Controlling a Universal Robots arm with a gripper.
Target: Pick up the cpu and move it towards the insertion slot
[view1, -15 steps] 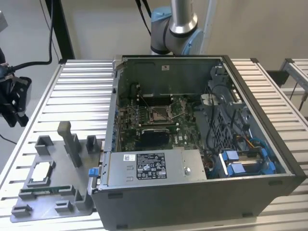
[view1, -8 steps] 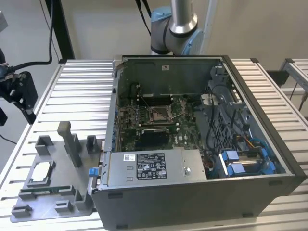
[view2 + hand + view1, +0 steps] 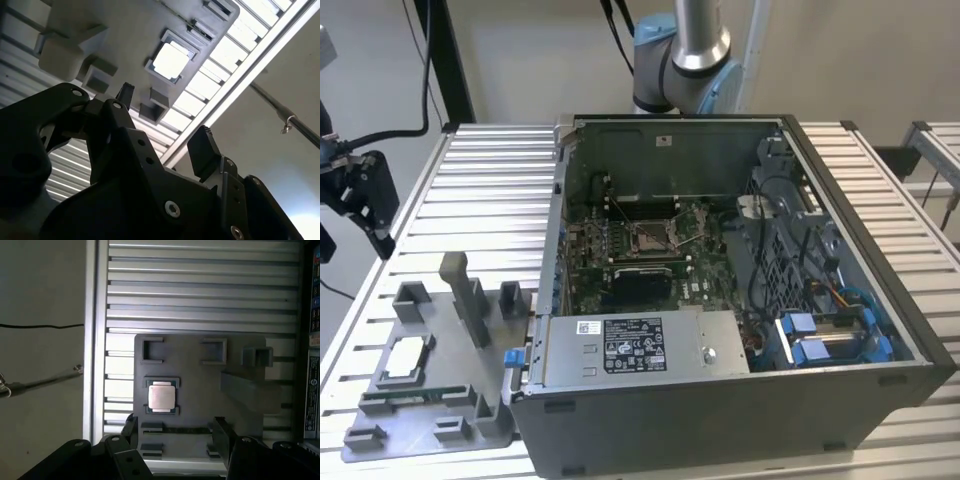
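In the exterior view an open metal case (image 3: 670, 150) lies on a ribbed aluminium bench (image 3: 490, 170), with the grey and blue arm (image 3: 680, 50) behind it. Inside the case is a green motherboard (image 3: 705, 285). The slot (image 3: 650, 237) is near its middle, a square frame of shiny metal with thin wire levers. A grey plastic tray (image 3: 450, 370) lies on the bench just beside the case, at the exterior view's left. It has square recesses and upright blocks. The cpu (image 3: 405, 358) lies flat in one recess, pale and silvery on top. A narrow green memory stick (image 3: 405, 397) lies next to it on the tray. The cpu is well apart from the slot.

The second wrist view looks along the black end effector (image 3: 164, 120) from behind. Its two fingers (image 3: 202, 142) stand wide apart, with nothing between them. Beyond them the cpu (image 3: 171, 61) is bright and square in its raised grey frame on the tray (image 3: 125, 25). The bench slats (image 3: 225, 50) run beside the tray.

The first wrist view looks straight down. The cpu (image 3: 161, 396) shows a thin dark rim around the metal top, and it lies in the recess of the matte tray (image 3: 200, 385). The end effector (image 3: 175, 432) is wide open here too and does not touch the cpu. The bench (image 3: 200, 290) has long parallel grooves, and the side of the case (image 3: 310, 340) is dark.
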